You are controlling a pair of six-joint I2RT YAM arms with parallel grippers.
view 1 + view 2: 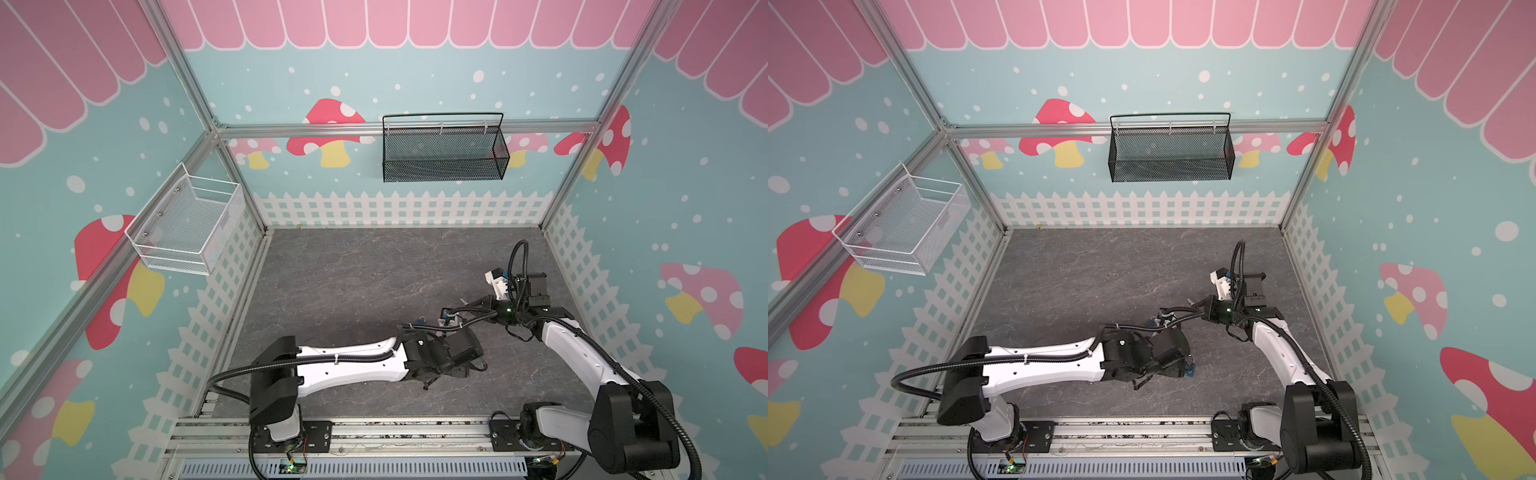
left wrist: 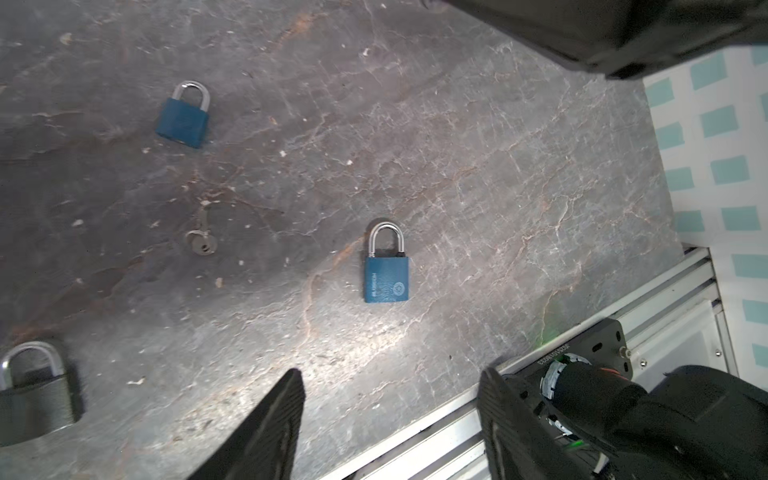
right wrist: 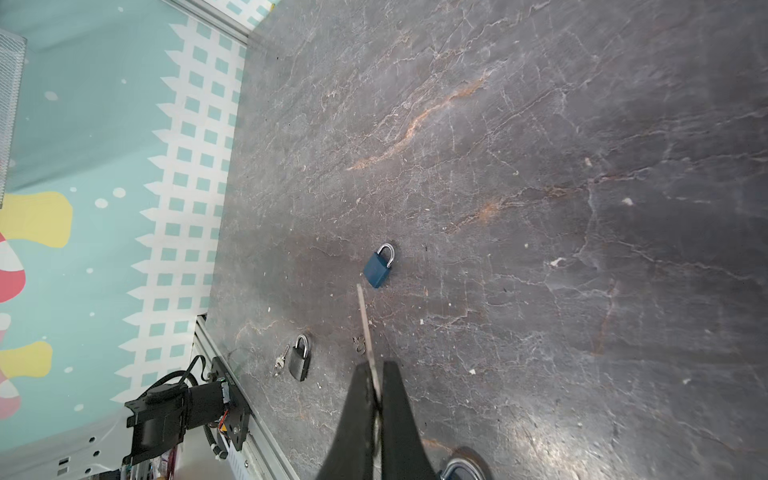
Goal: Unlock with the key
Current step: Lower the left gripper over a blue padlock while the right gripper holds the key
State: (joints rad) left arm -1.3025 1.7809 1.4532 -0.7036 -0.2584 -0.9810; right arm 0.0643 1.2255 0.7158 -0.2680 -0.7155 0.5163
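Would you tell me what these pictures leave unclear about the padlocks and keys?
Left wrist view: dark grey metal padlock, body cut off by the frame edge.
Right wrist view: slim silver key, head hidden inside the shut right gripper.
Left wrist view: blue metal padlock, its lettering too blurred to read.

left tool [image 2: 391,372] spread wide, right tool [image 3: 376,366] clamped

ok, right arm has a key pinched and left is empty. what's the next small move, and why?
Probably lower the left gripper onto the nearer blue padlock, which lies flat just ahead of its open jaws, and close on the body. The right gripper is shut on the key with the blade sticking forward, but no lock is held steady for it to enter.
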